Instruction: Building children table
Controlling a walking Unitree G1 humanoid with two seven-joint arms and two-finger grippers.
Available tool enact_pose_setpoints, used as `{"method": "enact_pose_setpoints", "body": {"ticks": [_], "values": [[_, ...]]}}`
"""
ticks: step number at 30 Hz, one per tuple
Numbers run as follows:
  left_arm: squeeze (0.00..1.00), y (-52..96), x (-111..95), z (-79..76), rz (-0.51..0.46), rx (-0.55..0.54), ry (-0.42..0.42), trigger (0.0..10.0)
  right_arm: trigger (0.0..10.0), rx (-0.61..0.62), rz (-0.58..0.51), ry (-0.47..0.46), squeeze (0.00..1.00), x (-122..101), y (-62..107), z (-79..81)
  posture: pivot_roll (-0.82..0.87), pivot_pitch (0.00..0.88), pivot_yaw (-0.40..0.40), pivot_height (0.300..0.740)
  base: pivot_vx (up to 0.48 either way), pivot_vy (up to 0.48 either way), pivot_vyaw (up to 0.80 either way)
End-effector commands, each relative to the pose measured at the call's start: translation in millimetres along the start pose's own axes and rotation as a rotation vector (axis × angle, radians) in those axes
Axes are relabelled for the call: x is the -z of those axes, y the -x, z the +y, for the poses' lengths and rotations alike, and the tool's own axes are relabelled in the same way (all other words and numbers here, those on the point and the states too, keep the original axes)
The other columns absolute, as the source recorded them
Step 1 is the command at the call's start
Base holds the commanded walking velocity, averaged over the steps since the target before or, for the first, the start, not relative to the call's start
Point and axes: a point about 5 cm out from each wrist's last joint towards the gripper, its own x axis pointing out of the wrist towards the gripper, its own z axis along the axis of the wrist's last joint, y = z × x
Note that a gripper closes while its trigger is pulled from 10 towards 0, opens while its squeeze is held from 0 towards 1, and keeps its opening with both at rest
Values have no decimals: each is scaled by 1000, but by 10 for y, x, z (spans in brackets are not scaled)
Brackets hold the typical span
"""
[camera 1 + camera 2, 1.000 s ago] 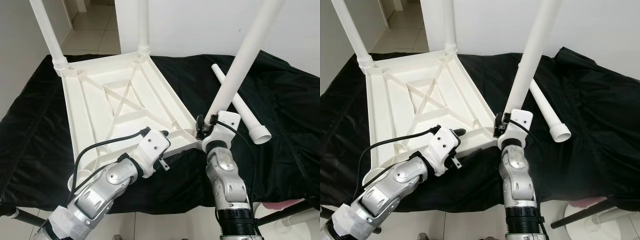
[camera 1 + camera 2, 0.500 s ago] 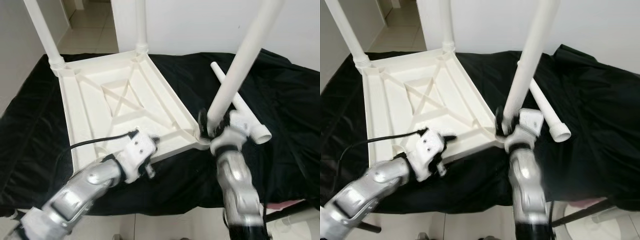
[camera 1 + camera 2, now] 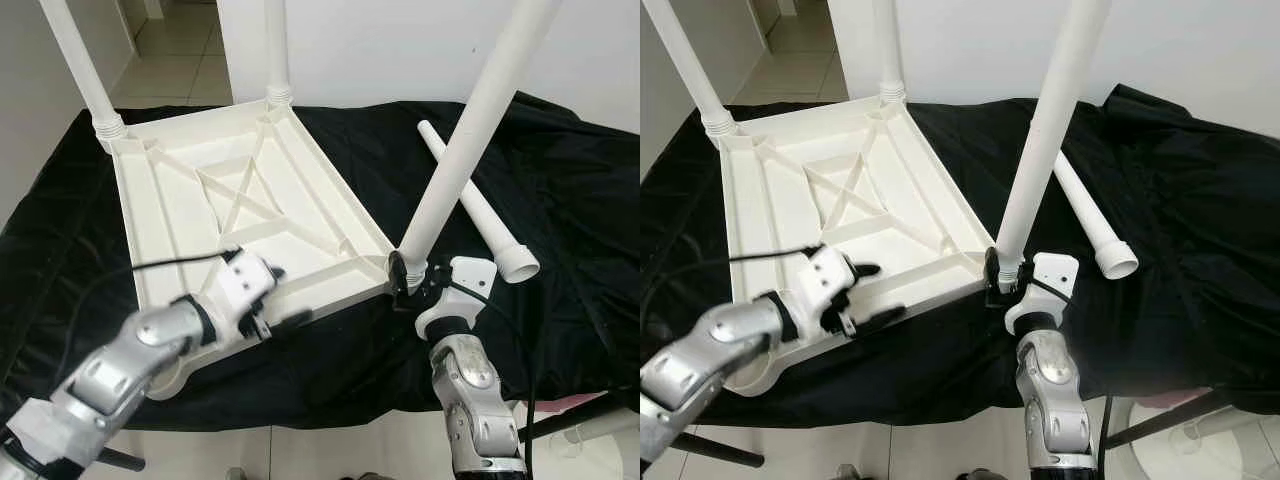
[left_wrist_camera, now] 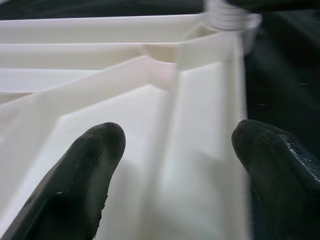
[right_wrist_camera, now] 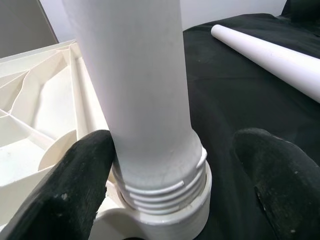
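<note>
A black cloth (image 3: 560, 200) covers the desk, and on it lies the white tabletop (image 3: 240, 215), upside down with its ribbed underside and crossed braces facing up. Its long edges run away from the robot, the near edge reaching toward the front of the cloth.

Three legs stand in its corner sockets. Two far legs (image 3: 80, 65) rise at the back corners, one at the far left and one (image 3: 272, 45) further right. The near leg (image 3: 470, 130) stands in the near right corner, tilted to the right, with its threaded end seated in the socket (image 5: 170, 210).

A loose leg (image 3: 475, 205) lies flat on the cloth to the right of the tabletop, well apart from it, its open end toward the robot.

The left arm reaches over the near edge of the tabletop. The left pincer (image 3: 275, 300) has its fingers (image 4: 85, 170) spread apart, straddling the rim, gripping nothing.

The right pincer (image 3: 412, 288) is at the base of the near leg, fingers (image 5: 80, 180) apart on either side of the threaded collar; one finger seems to touch the leg, the other stands off it.
</note>
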Motion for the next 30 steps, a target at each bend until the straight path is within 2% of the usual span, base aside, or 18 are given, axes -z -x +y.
{"method": "enact_pose_setpoints", "body": {"ticks": [1, 5, 8, 10, 23, 28, 30], "values": [[0, 23, 27, 50, 12, 87, -12, 10000, 10000, 2, 5, -6, 0, 36, 42, -27, -70, 97, 12, 740, 0, 0, 0], [0, 26, 28, 73, 12, 79, -13, 10000, 10000, 1, 5, -5, 0, 40, 46, -30, -70, 97, 12, 740, 0, 0, 0], [0, 11, 58, 181, 29, 47, -20, 10000, 10000, -18, 6, 11, 0, 56, 68, -55, -75, 91, 16, 740, 0, 0, 0], [0, 1, 65, 195, 31, 44, -19, 10000, 10000, -21, 6, 16, 0, 59, 73, -64, -75, 91, 16, 740, 0, 0, 0], [0, -169, 240, 60, 50, 112, 51, 10000, 10000, -17, -7, 39, 0, 49, 28, -121, -78, 91, 20, 740, 0, 0, 0], [0, -193, 277, 60, 64, 114, 49, 10000, 10000, -19, -8, 43, 0, 50, 17, -122, -76, 91, 19, 740, 0, 0, 0], [0, -201, 318, 60, 92, 107, 25, 10000, 10000, -20, -8, 44, 0, 49, 11, -118, -76, 90, 20, 740, 0, 0, 0]]}}
